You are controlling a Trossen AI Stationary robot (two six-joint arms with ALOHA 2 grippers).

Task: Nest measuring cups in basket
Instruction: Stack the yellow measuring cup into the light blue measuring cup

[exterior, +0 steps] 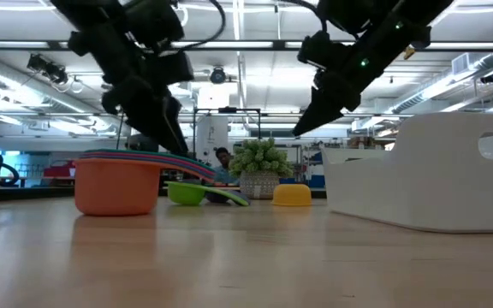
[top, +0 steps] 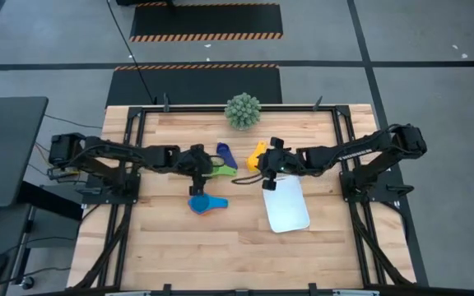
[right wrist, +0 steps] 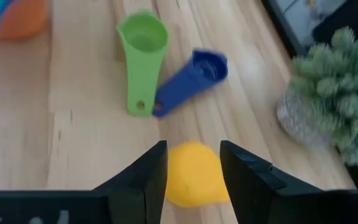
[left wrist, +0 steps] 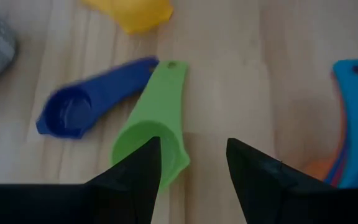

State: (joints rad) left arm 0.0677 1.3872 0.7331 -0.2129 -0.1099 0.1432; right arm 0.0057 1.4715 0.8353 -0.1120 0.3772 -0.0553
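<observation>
A green cup point(top: 223, 170), a dark blue cup point(top: 226, 153) and a yellow cup point(top: 257, 153) lie apart on the wooden table. A nest of cups point(top: 206, 204), light blue on top and orange at the bottom point(exterior: 116, 184), stands nearer the front. The white basket point(top: 290, 210) stands to its right, with nothing showing in it. My left gripper point(left wrist: 191, 146) is open, in the air over the green cup's bowl end point(left wrist: 148, 140). My right gripper point(right wrist: 191, 149) is open, in the air above the yellow cup point(right wrist: 194, 171).
A spiky green plant in a grey pot point(top: 243, 110) stands at the table's far edge, behind the loose cups. Bare wood lies in front of the nest and the basket. People and room fittings show beyond the table in the low view.
</observation>
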